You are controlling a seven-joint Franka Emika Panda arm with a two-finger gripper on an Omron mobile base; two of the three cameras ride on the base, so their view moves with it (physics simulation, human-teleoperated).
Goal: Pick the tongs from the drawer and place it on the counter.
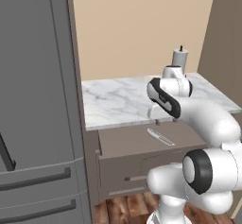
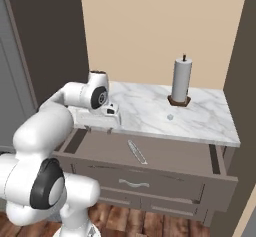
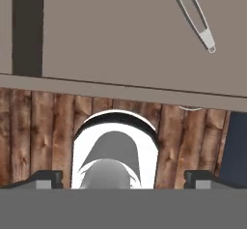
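**Silvery tongs lie waiting in the open drawer**

Silvery-grey metal, slim and long, the tongs (image 2: 136, 152) lie flat on the floor of the drawer (image 2: 170, 156), a little left of the middle in the right base view and slanting from upper left to lower right. In the left base view they show as a pale sliver (image 1: 160, 137) just below the marble edge. The drawer stands pulled well out from the brown cabinet, so its contents can be reached from above.

The hand (image 2: 111, 115) hangs at the front left of the surface (image 2: 200, 118) as the right base view frames it, over the left end of the drawer and clear of the tongs. In the hand view its two dark fingertips (image 3: 46, 177) sit far apart at the lower corners, so the hand is spread wide with nothing between them. That view looks down past the drawer front to the wooden floor (image 3: 43, 126), with the tongs (image 3: 193, 13) in the upper right. Judging by this, the hand needs to shift toward them before lowering.

A white paper-towel roll (image 2: 181, 81) stands upright at the back of the marble, leaving bare slab in front for setting the tongs down.
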